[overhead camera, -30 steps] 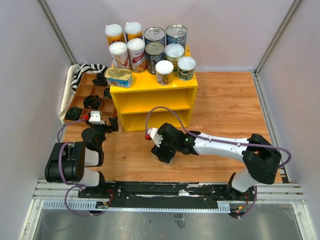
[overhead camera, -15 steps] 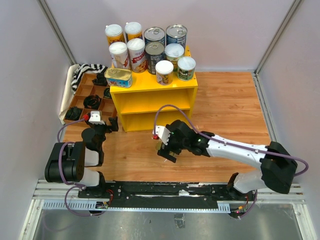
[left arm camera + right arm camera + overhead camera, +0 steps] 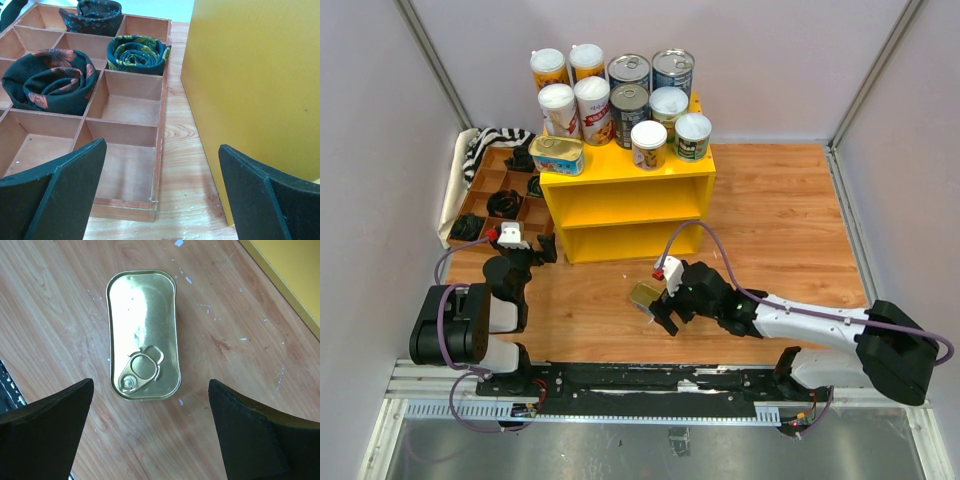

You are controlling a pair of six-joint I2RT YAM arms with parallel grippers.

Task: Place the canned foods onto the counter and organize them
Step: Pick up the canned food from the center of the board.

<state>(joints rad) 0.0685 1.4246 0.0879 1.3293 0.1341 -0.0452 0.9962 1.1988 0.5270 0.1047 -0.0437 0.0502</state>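
right gripper (image 3: 660,312): jaws gone from part-closed to wide, pulled back toward its base | flat gold-topped tin (image 3: 143,335): now uncovered, lying free on the table (image 3: 775,205), lid up | right arm: swung lower, rightward

The left arm (image 3: 470,325) sits folded close to its base at the near left, its forearm reaching forward and the wrist held low. The left gripper (image 3: 544,249) points roughly level, away from the base, and its two dark fingers (image 3: 62,200) stand wide apart, holding nothing. The right arm (image 3: 820,325) stretches leftward from its base, its white forearm lying nearly flat and the wrist bent down. The right gripper (image 3: 657,306) faces slantwise downward, with both fingers (image 3: 42,437) spread to either edge of the wrist view, gripping nothing
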